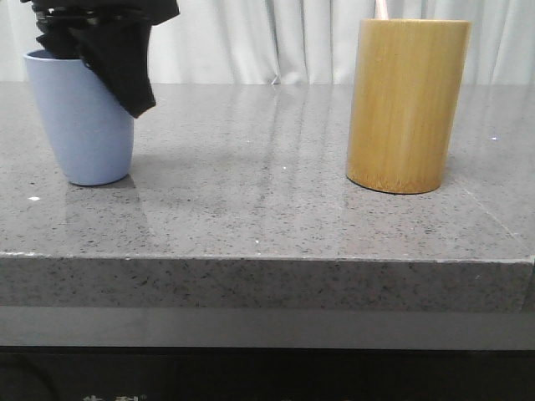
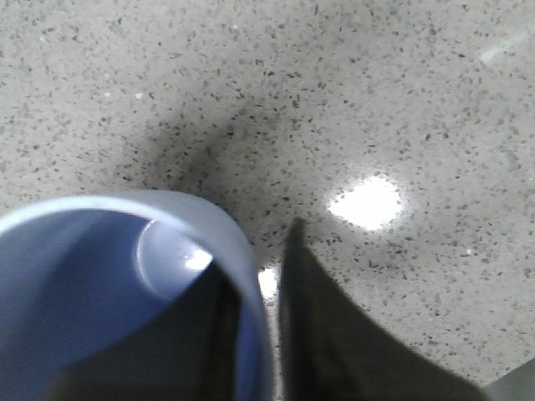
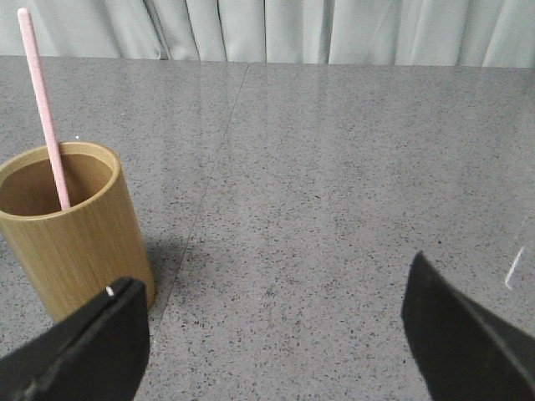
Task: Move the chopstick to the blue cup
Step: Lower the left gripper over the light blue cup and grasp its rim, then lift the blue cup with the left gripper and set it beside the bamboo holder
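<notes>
The blue cup [image 1: 84,125] stands upright at the table's left. My left gripper [image 1: 125,79] comes down over its right rim. In the left wrist view the cup's wall [image 2: 251,292] runs between my two fingers: one dark finger [image 2: 196,342] is inside the cup and the other [image 2: 334,334] is close outside, so the gripper [image 2: 257,280] is shut on the rim. No chopstick shows inside the cup. One pale pink chopstick [image 3: 43,109] leans in the bamboo cylinder [image 3: 75,242]; only its tip [image 1: 381,8] shows in the front view. My right gripper [image 3: 267,334] is wide open and empty, beside the cylinder.
The bamboo cylinder [image 1: 407,104] stands at the table's right. The grey speckled stone table [image 1: 267,192] has its front edge near the camera. Pale curtains [image 1: 284,38] hang behind the table.
</notes>
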`<state>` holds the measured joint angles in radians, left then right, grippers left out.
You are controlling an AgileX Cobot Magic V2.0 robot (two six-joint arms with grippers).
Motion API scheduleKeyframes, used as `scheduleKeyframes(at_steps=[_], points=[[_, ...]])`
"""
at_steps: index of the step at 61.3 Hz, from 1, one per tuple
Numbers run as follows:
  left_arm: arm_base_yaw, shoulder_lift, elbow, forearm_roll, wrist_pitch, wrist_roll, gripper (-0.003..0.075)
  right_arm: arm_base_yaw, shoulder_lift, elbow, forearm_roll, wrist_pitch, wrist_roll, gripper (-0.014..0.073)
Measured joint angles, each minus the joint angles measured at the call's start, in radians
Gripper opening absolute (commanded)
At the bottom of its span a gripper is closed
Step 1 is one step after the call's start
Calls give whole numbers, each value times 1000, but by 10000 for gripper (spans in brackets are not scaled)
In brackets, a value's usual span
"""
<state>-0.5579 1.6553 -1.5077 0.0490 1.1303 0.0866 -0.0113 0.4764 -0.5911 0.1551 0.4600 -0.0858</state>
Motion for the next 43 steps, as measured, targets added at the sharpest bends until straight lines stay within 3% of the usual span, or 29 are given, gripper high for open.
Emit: scheduleKeyframes(at_steps=[16, 43], points=[[0, 4, -114, -5, 88, 0, -19, 0, 0, 0, 0, 6, 0, 626], [-62, 116, -338, -192, 120, 0, -18, 0, 0, 0, 0, 9, 0, 626]])
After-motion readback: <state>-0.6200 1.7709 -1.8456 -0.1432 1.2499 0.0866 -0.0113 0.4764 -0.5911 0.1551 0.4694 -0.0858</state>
